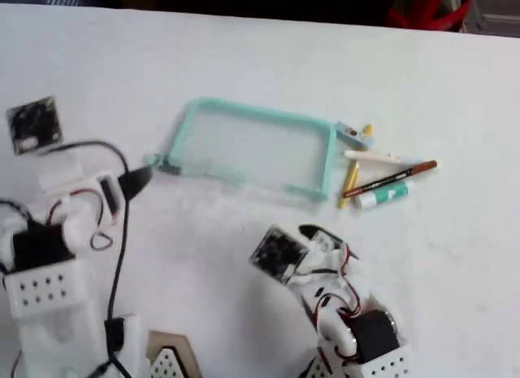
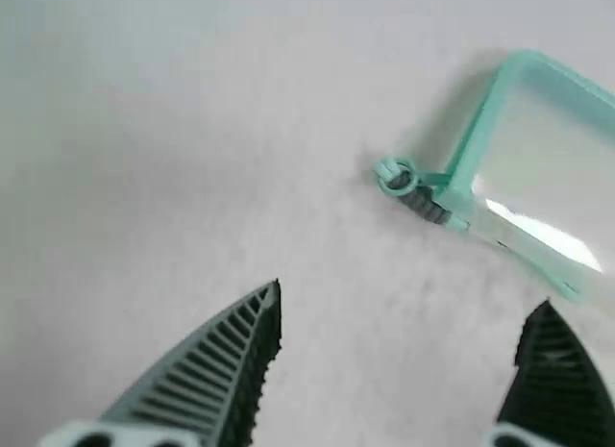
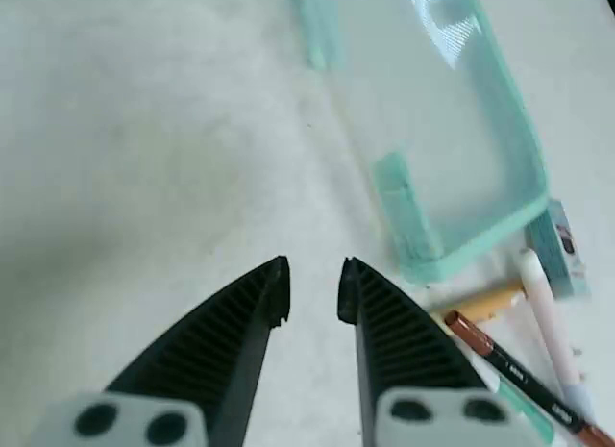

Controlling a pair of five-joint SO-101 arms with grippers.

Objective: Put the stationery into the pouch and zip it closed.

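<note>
The white table (image 1: 244, 61) carries the pouch (image 1: 252, 150) flat in the middle. The stationery (image 1: 382, 179) lies in a small heap just beside its right short end, and none of it is inside yet, so I'd say the job is at its very start.

The left gripper (image 2: 408, 298) hangs near the pouch's left end with its jaws spread wide. The right gripper (image 3: 313, 266) hovers on the near side of the pouch, its jaws nearly together with a thin gap and nothing between them.

To do this well, I'd have the left arm pin the pull end so the pouch can't slide. The right jaws need to open wider before they drop on a pen. I'd take the brown pen (image 1: 390, 180) first, gripped across its middle and not along it, since it lies on top of the heap. I can't tell whether the pouch mouth is open, and that wants checking before anything is carried over.

The pouch's long axis runs across the table from left to right, slanting a little toward the arms at the right. Its zip pull (image 2: 396, 175) points at the left arm. The brown pen slants across that line.
</note>
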